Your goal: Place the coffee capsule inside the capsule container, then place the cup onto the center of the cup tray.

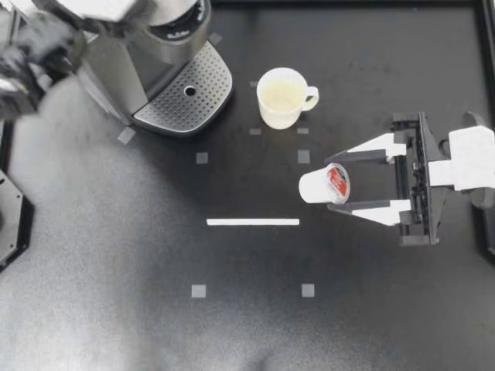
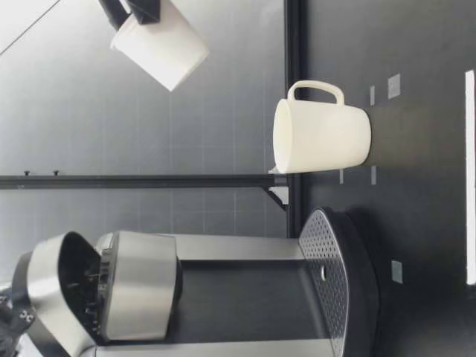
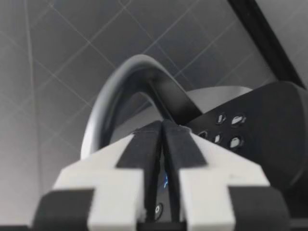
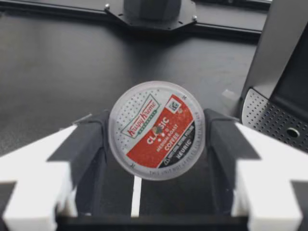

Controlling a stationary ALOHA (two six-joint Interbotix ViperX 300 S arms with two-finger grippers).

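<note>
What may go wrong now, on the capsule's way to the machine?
My right gripper holds the coffee capsule in the air by its round sides, so it may slip or turn. The cup stands close to the way toward the coffee machine; a low path may knock it.

Soft, even light falls from above. The black tabletop (image 1: pixel 116 309) carries a broad pale sheen on its bare stretch away from the coffee machine (image 1: pixel 166 69), whose metal throws bright highlights. The cup (image 1: pixel 282 97) casts only a faint shadow. My left arm (image 1: pixel 27 62) is smeared by blur. Close to its lens, the left claw (image 3: pixel 162 130) looks dim and soft. The coffee capsule (image 4: pixel 157 130) shows crisp, evenly lit foil.
</note>
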